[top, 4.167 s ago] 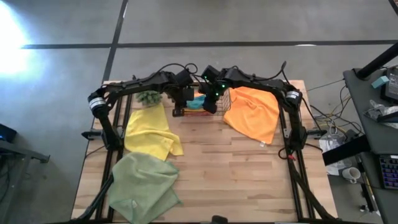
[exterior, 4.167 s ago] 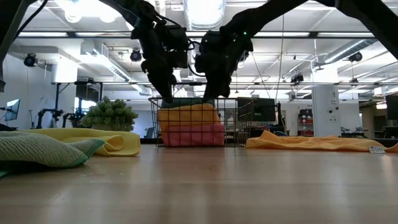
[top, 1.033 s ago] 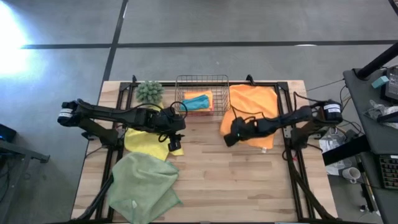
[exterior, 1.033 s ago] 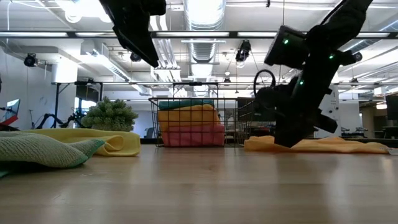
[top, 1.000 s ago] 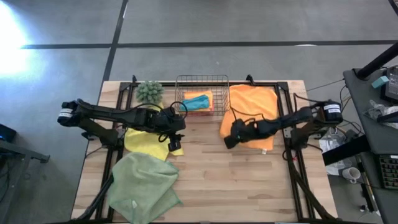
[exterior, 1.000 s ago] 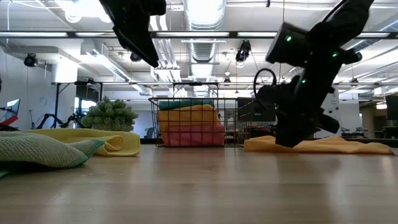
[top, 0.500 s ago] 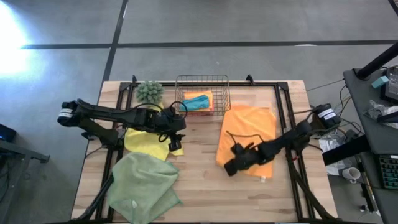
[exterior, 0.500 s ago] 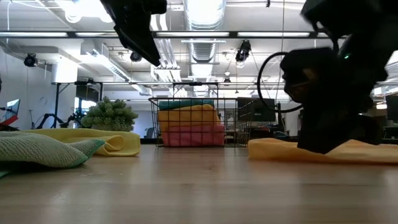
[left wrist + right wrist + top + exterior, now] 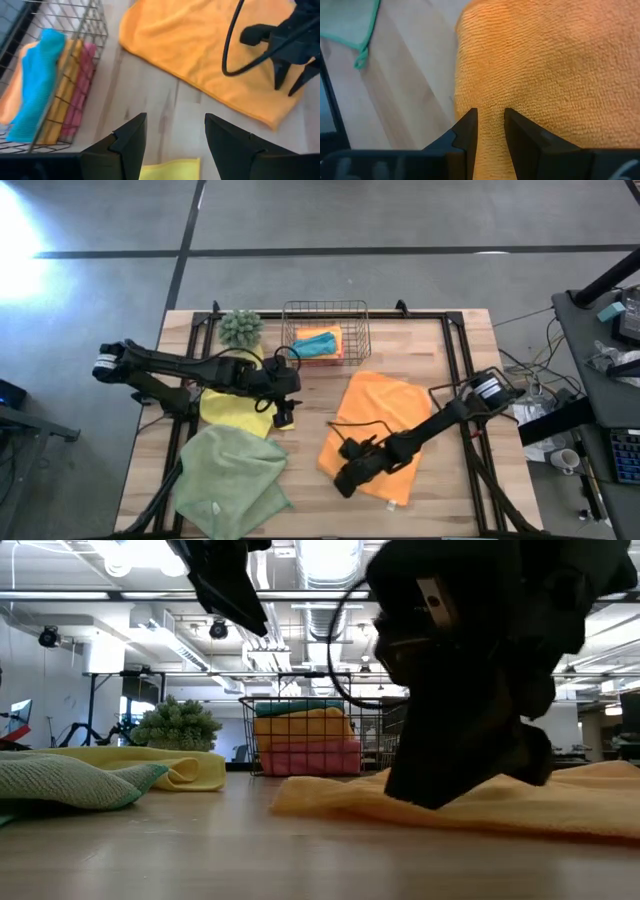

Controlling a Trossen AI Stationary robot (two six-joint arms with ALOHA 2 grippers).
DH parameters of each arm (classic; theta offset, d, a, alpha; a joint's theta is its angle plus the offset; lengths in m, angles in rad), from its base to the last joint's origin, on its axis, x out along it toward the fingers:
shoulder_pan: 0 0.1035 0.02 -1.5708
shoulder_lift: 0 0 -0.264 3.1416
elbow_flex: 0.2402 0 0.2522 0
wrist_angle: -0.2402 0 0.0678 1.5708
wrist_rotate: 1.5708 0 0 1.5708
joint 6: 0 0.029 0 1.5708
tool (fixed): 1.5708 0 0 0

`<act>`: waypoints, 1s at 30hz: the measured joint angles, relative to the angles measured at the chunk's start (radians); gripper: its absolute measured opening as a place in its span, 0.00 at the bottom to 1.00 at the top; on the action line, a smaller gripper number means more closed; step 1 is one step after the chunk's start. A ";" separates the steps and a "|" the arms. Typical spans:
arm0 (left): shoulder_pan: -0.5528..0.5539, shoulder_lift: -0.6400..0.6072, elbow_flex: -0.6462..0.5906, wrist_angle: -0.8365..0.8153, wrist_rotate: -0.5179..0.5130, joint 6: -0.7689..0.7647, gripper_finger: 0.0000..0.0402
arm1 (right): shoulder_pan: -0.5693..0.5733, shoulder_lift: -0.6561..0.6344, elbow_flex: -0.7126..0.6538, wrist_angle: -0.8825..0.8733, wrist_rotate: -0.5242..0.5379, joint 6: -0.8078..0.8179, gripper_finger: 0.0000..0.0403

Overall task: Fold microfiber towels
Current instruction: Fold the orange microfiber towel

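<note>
– Where's the orange towel?
– Spread mid-worktop, its near corner pinched by the right pincer.
– And the left pincer?
– Fingers apart, holding nothing, above the yellow towel's edge.

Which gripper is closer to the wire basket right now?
Left. The left gripper hovers beside the yellow towel, just in front of the wire basket. The right gripper is farther off, down on the orange towel.
</note>
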 joint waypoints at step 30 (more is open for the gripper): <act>-0.353 0.253 -0.085 0.438 -0.016 0.077 0.46 | 0.340 -0.126 0.349 -0.743 0.227 -0.134 0.23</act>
